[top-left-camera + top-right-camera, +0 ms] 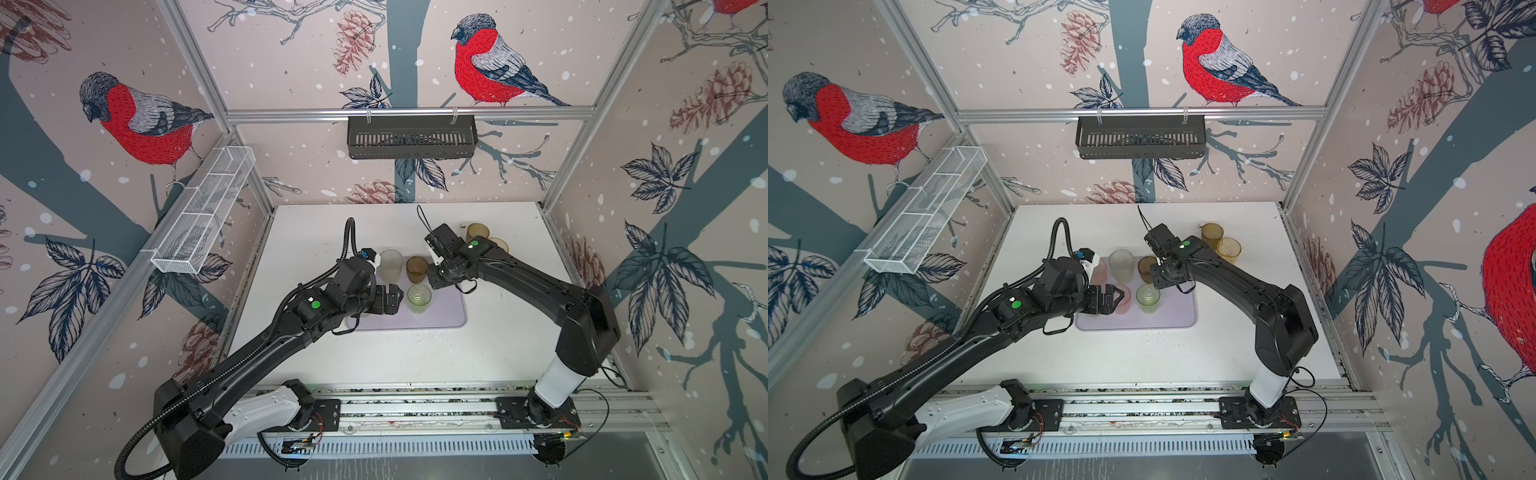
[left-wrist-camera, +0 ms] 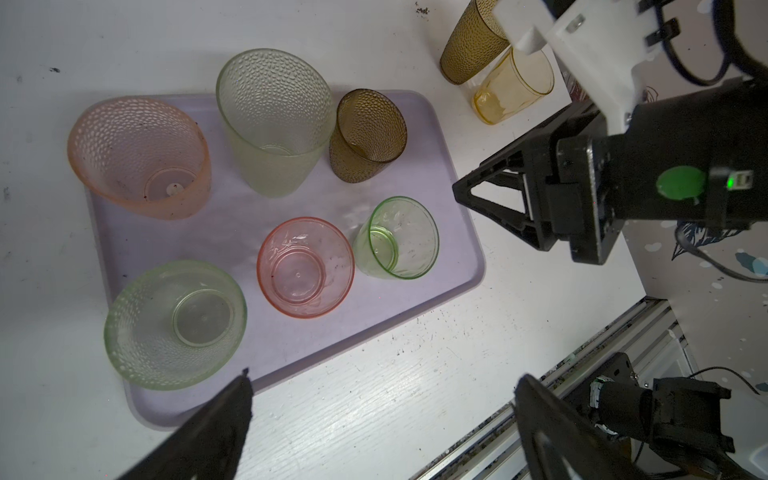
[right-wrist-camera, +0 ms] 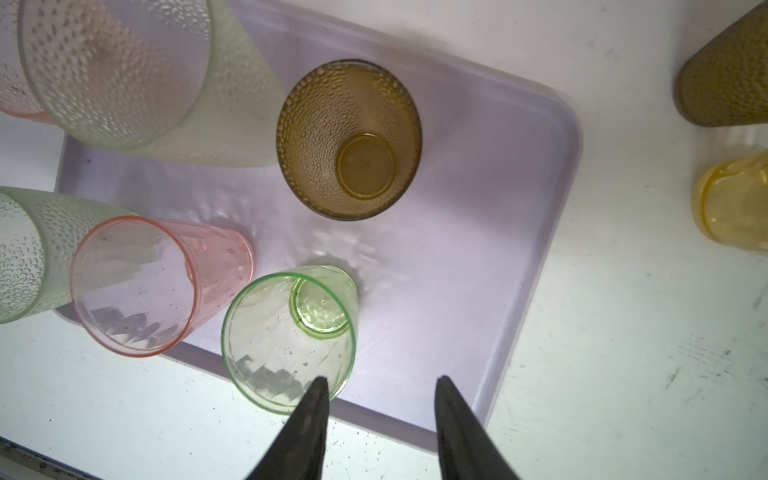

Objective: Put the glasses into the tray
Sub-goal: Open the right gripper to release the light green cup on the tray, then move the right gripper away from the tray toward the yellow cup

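Observation:
The lavender tray (image 2: 419, 183) lies mid-table and holds several glasses: dimpled pink (image 2: 139, 158), tall frosted green (image 2: 274, 120), olive-brown (image 2: 368, 135), bright green (image 2: 397, 237), smooth pink (image 2: 305, 268) and dimpled green (image 2: 174, 324). Off the tray, at the back right of the table, stand another olive-brown glass (image 1: 1212, 235) and a yellow-amber glass (image 1: 1228, 249). My right gripper (image 3: 380, 384) hangs open and empty over the tray's right part, one fingertip (image 3: 318, 386) over the bright green glass's rim. My left gripper (image 2: 384, 374) stands wide open and empty above the tray's left front.
A black slotted basket (image 1: 411, 137) hangs on the back wall and a white wire basket (image 1: 203, 212) on the left wall. Bare white table (image 1: 498, 340) surrounds the tray. The arms' mounting rail (image 1: 415, 409) runs along the front edge.

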`<state>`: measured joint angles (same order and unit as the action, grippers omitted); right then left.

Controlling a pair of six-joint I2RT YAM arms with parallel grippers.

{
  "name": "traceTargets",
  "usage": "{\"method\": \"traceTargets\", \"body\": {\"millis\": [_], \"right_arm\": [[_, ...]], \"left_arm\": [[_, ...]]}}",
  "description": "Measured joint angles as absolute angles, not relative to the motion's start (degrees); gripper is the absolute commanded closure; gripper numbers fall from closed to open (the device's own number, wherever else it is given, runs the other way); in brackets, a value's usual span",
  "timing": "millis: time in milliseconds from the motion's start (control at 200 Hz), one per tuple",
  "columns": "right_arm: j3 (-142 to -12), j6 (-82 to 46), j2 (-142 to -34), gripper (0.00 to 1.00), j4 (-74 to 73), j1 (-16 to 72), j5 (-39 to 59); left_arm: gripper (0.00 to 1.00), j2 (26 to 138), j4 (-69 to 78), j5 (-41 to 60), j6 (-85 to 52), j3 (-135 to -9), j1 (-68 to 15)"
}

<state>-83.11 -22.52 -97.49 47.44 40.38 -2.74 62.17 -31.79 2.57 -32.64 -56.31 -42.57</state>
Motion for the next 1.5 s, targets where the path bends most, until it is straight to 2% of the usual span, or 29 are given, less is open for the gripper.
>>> {"method": "traceTargets", "body": {"millis": [750, 1501], "right_arm": [[-81.38, -17.93, -91.00, 0.45, 48.03, 24.86, -1.43], [-77.45, -13.23, -87.26, 0.40, 46.02, 8.47, 4.40]], "left_arm": [[0.02, 65.54, -31.09, 4.32, -31.46, -59.40, -42.57], [0.02, 77.12, -29.34, 7.79, -28.53, -69.32, -43.38]]}}
